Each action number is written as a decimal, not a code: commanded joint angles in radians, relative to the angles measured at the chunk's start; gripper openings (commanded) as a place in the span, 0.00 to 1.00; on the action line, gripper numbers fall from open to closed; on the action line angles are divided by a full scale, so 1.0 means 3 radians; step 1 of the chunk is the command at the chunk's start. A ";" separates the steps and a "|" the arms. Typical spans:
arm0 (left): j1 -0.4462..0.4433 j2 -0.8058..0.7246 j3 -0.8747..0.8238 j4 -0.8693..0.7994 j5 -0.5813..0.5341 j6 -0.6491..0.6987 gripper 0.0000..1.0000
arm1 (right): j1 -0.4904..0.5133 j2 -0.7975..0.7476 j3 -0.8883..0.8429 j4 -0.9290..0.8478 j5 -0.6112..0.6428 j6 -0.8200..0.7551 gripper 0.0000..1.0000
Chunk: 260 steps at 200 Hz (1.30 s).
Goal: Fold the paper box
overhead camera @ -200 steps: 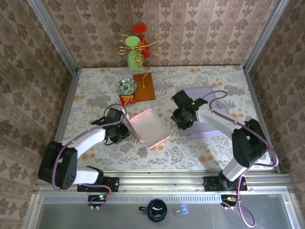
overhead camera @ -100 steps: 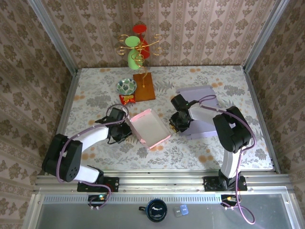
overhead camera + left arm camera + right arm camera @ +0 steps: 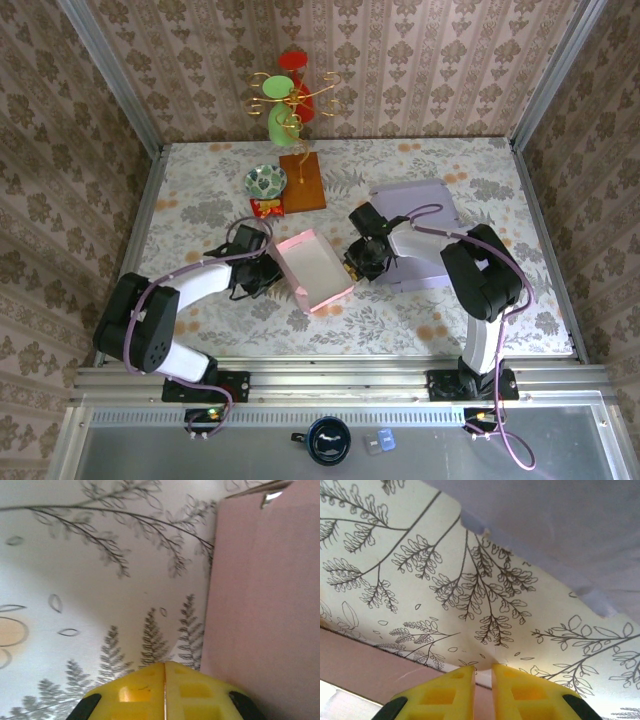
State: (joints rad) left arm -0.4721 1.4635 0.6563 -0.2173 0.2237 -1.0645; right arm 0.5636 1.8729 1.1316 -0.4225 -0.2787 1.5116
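We log the left gripper (image 3: 165, 666) closed and empty, the pink paper box (image 3: 260, 605) just to its right. The right gripper (image 3: 483, 669) is nearly closed; we cannot tell its hold.

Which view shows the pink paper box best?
Top external: the whole pink box is visible from above, an open tray with raised walls. Left wrist gives one flat pink wall close up; right wrist catches a strip of its edge at lower left.

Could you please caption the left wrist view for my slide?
Shut left gripper beside the pink paper box on floral table.
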 commanded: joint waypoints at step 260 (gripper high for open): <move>0.0375 0.1172 0.1088 0.0397 0.1041 0.0573 0.08 | 0.0834 -0.0264 -0.0518 0.0668 -0.0057 0.1713 0.21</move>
State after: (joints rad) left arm -0.3637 1.7584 0.8982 -0.0555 0.4625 -0.9653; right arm 0.8028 1.7691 0.9749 -0.2691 -0.2771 1.9663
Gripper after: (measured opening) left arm 0.085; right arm 0.191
